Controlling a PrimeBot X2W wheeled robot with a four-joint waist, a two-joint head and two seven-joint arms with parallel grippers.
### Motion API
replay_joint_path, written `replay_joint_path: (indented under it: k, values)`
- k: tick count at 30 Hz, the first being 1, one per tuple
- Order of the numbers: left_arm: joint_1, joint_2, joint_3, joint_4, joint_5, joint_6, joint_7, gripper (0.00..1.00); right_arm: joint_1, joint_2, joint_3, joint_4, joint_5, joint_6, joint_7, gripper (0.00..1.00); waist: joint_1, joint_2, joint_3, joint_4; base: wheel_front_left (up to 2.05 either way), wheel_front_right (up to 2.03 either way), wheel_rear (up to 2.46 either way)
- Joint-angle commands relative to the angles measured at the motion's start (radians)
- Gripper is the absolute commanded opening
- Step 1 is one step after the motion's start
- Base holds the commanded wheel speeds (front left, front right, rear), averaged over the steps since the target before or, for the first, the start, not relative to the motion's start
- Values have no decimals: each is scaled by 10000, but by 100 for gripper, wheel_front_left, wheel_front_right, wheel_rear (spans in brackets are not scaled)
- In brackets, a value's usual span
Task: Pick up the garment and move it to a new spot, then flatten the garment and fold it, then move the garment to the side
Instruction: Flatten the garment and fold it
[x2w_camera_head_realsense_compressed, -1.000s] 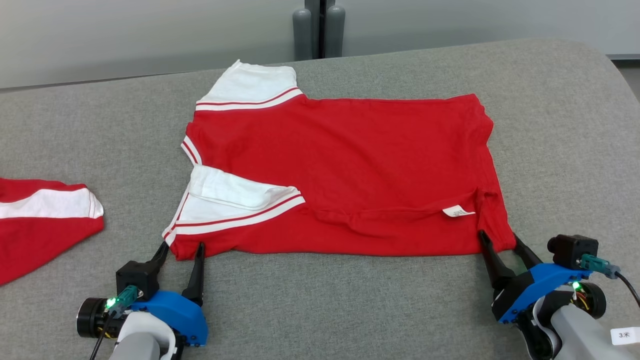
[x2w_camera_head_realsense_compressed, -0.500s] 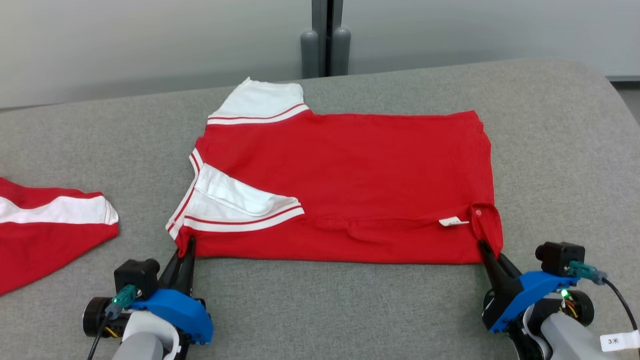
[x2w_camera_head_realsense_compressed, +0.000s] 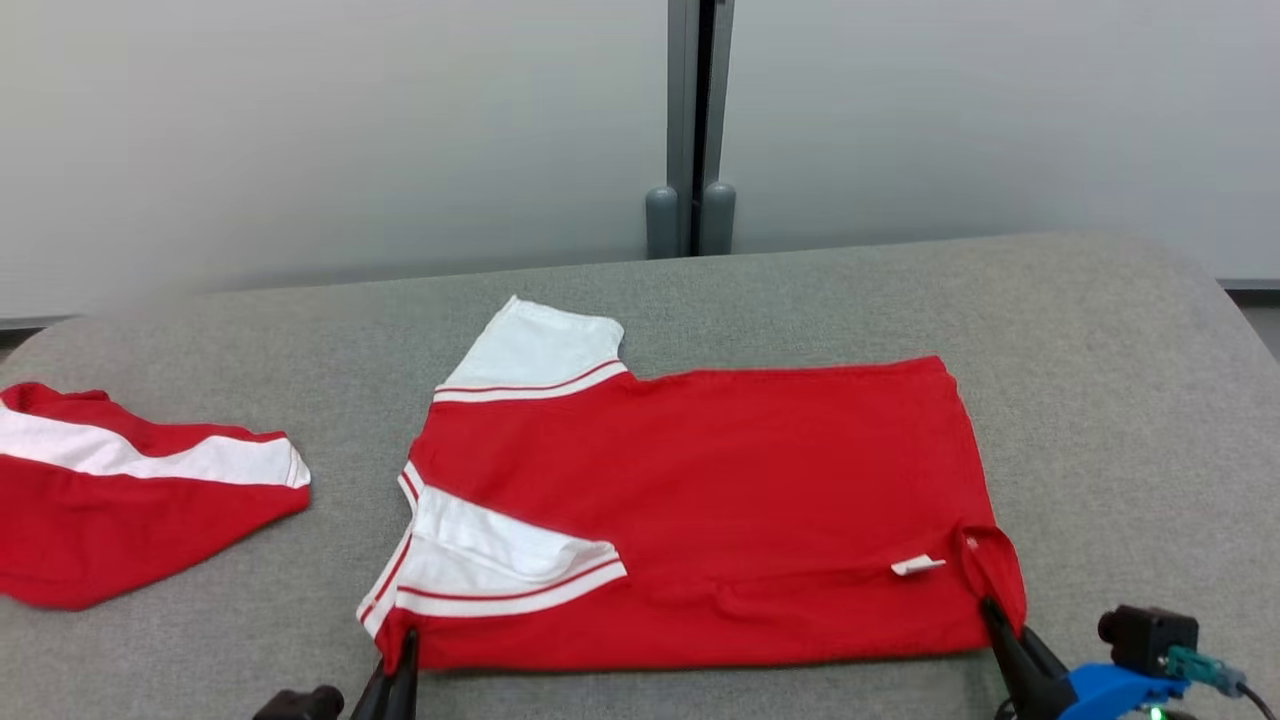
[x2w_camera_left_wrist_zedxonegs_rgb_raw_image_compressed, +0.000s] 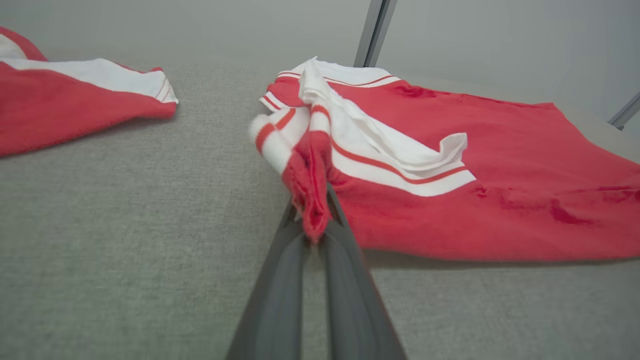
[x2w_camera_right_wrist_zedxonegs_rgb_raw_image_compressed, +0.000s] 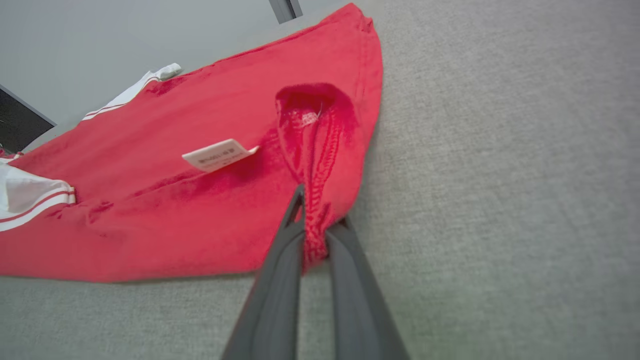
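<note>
Garment (x2w_camera_head_realsense_compressed: 700, 480) is laid at twelve o'clock, long axis nine-to-three; near corners are clamped in the jaws of left gripper (x2w_camera_left_wrist_zedxonegs_rgb_raw_image_compressed: 315, 220) and right gripper (x2w_camera_right_wrist_zedxonegs_rgb_raw_image_compressed: 314, 225).

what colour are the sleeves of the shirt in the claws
White with a thin red stripe; the sleeves of the shirt show best in the head view.

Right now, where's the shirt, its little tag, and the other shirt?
shirt (x2w_camera_head_realsense_compressed: 760, 470), head view, middle of its red body.
tag (x2w_camera_right_wrist_zedxonegs_rgb_raw_image_compressed: 220, 154), right wrist view, middle of the white label.
other shirt (x2w_camera_head_realsense_compressed: 120, 535), head view, red part below its white stripe.
</note>
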Motion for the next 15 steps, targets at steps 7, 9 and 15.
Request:
replay_joint_path:
  k: [7, 9, 15]
  values:
    - [1073, -272, -93, -564, 199, -5, -1, 0, 1375, -307, -599, -695, -133, 5, -35, 0, 2, 1, -353, 59, 0, 0, 0]
    - [1223, -320, -182, -635, 218, -5, -1, 0, 1566, -342, -756, -859, -179, 3, 55, 0, 2, 1, -370, 43, 0, 0, 0]
    - [1471, -366, -178, -489, 349, -5, -1, 0, 1906, -119, -1163, -1036, -352, 5, 458, 25, 2, 1, -346, 36, 0, 0, 0]
